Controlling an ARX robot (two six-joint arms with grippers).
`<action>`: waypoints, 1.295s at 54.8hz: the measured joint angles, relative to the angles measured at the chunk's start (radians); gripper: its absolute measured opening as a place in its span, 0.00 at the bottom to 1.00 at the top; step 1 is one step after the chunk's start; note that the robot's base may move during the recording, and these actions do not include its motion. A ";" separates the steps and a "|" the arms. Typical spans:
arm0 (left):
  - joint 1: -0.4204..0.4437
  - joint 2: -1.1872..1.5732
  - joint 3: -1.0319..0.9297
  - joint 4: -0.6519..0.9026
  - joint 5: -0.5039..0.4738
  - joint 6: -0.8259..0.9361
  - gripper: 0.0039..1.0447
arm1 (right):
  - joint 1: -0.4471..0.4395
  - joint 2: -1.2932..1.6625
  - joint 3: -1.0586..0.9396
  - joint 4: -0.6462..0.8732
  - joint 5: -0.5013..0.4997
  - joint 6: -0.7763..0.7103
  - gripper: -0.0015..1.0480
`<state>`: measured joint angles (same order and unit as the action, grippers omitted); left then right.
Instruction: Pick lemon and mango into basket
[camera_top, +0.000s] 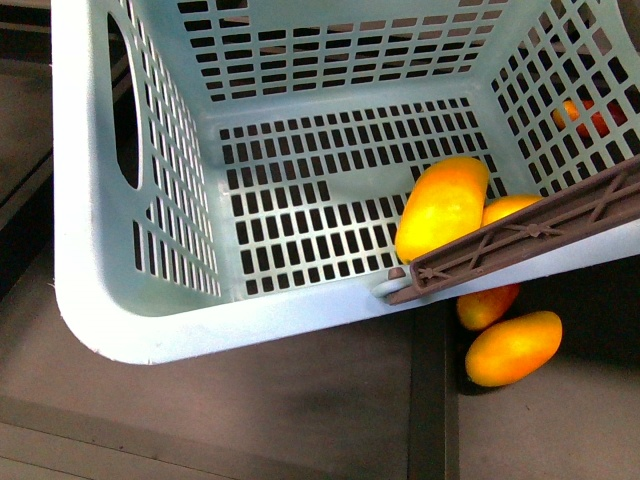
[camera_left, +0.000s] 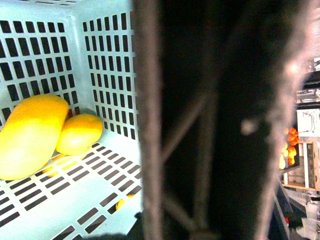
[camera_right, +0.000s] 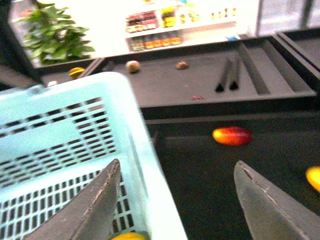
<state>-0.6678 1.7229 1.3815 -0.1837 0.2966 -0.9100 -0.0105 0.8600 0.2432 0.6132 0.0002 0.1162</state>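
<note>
Basket: light turquoise plastic shopping basket (camera_top: 110, 290) with slotted walls and floor, filling most of the front view; it sits on a dark grey surface (camera_top: 250, 400).
Handle: brown lattice plastic handle (camera_top: 530, 235) lies folded across the basket's near-right rim.
Fruit inside: two smooth orange-yellow fruits rest on the slotted floor in the right corner. The larger oblong yellow-orange fruit (camera_top: 442, 207) lies on the left; a smaller rounder orange-yellow fruit (camera_top: 508, 208) sits just to the right of it, partly hidden by the handle. They are touching or nearly so.
Which is mango or lemon: cannot tell with confidence.
Fruit outside: an elongated orange-yellow mango (camera_top: 513, 347) lies on the dark surface just beside the basket's near-right corner. An orange fruit with red blush (camera_top: 487, 305) sits next to it, tucked under the rim.
Farther off: a red-and-yellow oval fruit (camera_right: 232, 135) lies on the dark surface, well apart from the basket, in the right wrist view.
Right gripper (camera_right: 180, 200): jaws spread wide, holding nothing, straddling the basket's rim.
Left gripper: jaws cannot be made out; the left wrist view is mostly blocked by the blurred brown handle, very close to the lens.
</note>
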 joint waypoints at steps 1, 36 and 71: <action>0.000 0.000 0.000 0.000 -0.001 0.000 0.04 | 0.005 -0.012 -0.010 0.002 -0.006 -0.020 0.57; 0.000 0.000 0.000 0.000 -0.003 0.001 0.04 | 0.008 -0.374 -0.202 -0.177 0.000 -0.110 0.02; 0.000 0.000 0.000 0.000 -0.005 0.001 0.04 | 0.009 -0.660 -0.226 -0.412 0.001 -0.111 0.02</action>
<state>-0.6678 1.7229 1.3815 -0.1837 0.2920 -0.9089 -0.0017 0.2001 0.0174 0.2012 0.0010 0.0055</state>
